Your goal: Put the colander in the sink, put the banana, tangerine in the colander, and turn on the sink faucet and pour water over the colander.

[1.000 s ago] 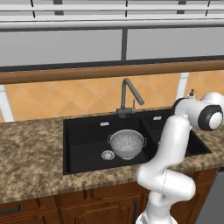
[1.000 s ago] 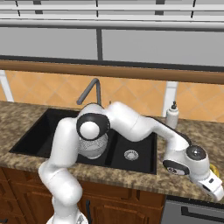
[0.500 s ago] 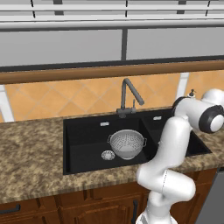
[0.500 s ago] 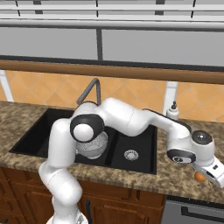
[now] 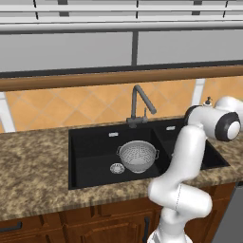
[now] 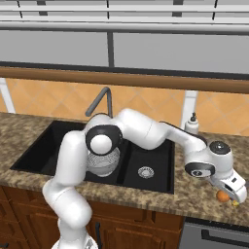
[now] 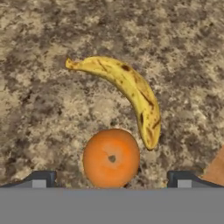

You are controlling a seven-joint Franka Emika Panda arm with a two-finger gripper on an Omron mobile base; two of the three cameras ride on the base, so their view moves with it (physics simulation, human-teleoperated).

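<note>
Now the round silver metal colander [image 5: 137, 155] with all its little holes sits in the big basin of the black double sink [image 5: 90, 161], below the bent dark grey faucet [image 5: 141, 107]. So that first job looks done, and the fruit comes next.

The arm reaches far past the sink, out over the brown speckled stone counter [image 6: 194, 194] on the side where the white soap bottle [image 6: 191, 124] stands. The hand [image 6: 235, 193] hangs just above the small round orange tangerine [image 7: 111, 157]. The hand is wide open and holds nothing. In the hand view its two dark tips stand on either side of the tangerine, not touching it. The small yellow curved banana [image 7: 127, 89] lies just beyond the tangerine, with one end almost touching it.

What could go wrong? The tangerine is round, so I think it could roll away if one tip bumps it first. The banana is so close that a tip could push it too. The fruit also lies near the front edge of the counter, so a nudge could maybe send it off.

Compared with a second ago, the arm has moved slightly back toward the sink and a little higher, and the hand is now right over the tangerine. The colander has not moved.
</note>
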